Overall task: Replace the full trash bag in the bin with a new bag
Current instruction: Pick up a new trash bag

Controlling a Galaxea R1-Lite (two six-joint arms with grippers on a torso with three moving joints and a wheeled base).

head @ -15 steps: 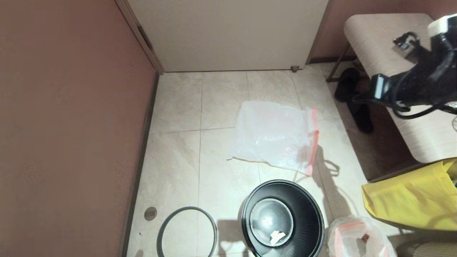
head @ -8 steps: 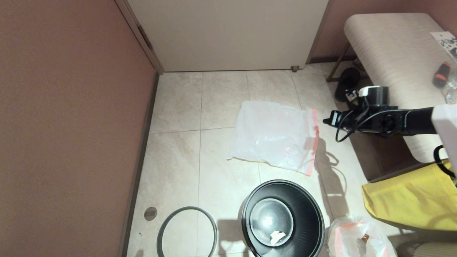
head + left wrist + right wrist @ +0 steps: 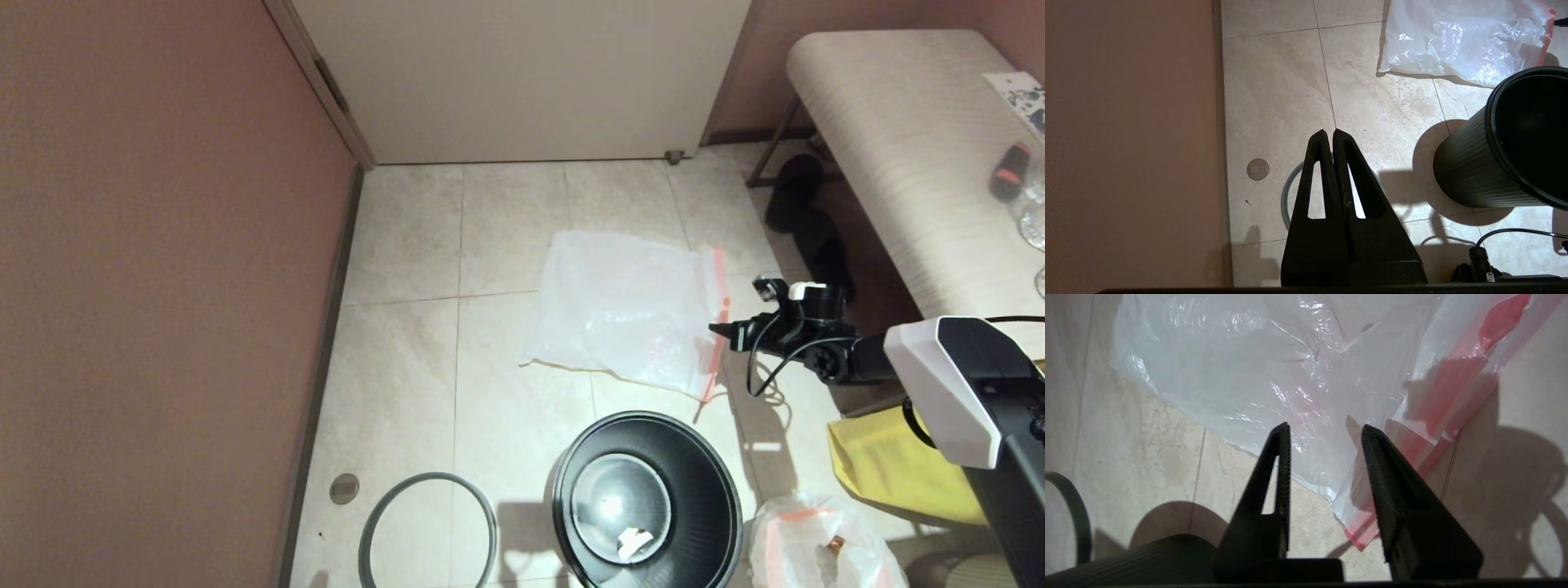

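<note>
Down on the tiled floor, the new bag is lying flat beyond the bin, bare tile around it. Beside the bin the full trash bag is sitting. The right gripper is hovering at the new bag's pink hem, fingers parted, grasping nothing; the left gripper is hanging clenched and empty.
</note>
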